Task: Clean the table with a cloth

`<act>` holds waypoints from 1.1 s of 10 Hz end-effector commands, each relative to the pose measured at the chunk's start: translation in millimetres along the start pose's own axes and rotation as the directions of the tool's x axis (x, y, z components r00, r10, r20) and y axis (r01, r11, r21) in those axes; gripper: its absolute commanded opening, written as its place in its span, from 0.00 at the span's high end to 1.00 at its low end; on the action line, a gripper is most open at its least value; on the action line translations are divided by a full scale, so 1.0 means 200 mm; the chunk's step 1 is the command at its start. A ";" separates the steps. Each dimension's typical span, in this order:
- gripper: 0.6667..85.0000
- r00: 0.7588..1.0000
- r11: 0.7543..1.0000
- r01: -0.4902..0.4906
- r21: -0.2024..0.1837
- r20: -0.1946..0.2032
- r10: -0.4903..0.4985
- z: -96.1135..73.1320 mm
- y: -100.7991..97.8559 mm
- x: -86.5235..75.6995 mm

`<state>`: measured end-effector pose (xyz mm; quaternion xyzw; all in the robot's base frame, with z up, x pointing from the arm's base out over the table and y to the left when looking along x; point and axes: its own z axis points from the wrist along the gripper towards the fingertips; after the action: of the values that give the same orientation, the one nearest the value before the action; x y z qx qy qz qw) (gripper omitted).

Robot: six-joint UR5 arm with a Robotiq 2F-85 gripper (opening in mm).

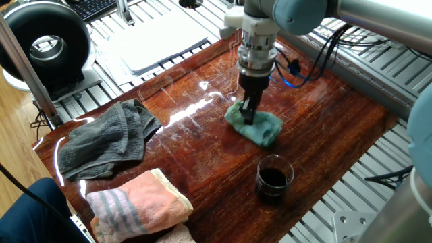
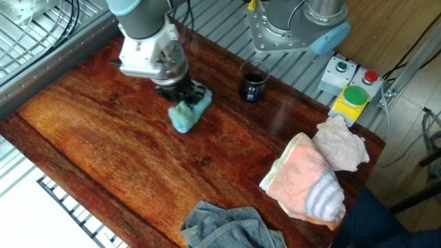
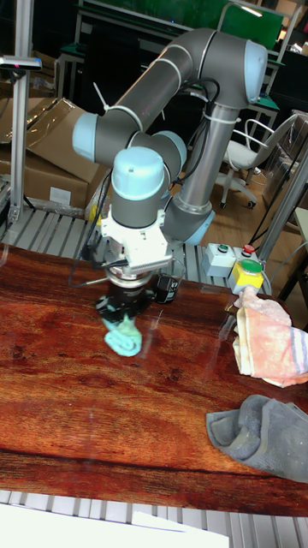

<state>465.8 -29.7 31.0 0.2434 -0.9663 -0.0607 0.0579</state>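
Firmly closed claw on cloth

- My gripper presses the cloth onto the table, mid-surface.
- The cup stands apart from the cloth.
- Three towels lie at one end.

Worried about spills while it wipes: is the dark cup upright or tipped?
Upright. The cup stands on its base on the table, rim up, apart from the cloth and gripper.
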 end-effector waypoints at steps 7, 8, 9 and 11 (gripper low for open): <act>0.99 0.975 0.973 0.220 0.075 -0.042 -0.218 -0.06 -0.24 0.05; 0.99 0.981 0.980 0.192 0.056 -0.036 -0.190 -0.04 -0.19 0.09; 0.99 0.986 0.986 0.162 0.034 -0.034 -0.161 -0.02 -0.13 0.14; 0.99 0.995 0.995 0.096 -0.029 -0.030 -0.097 -0.01 0.00 0.22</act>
<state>455.0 -68.7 33.9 0.3258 -0.9424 -0.0373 0.0660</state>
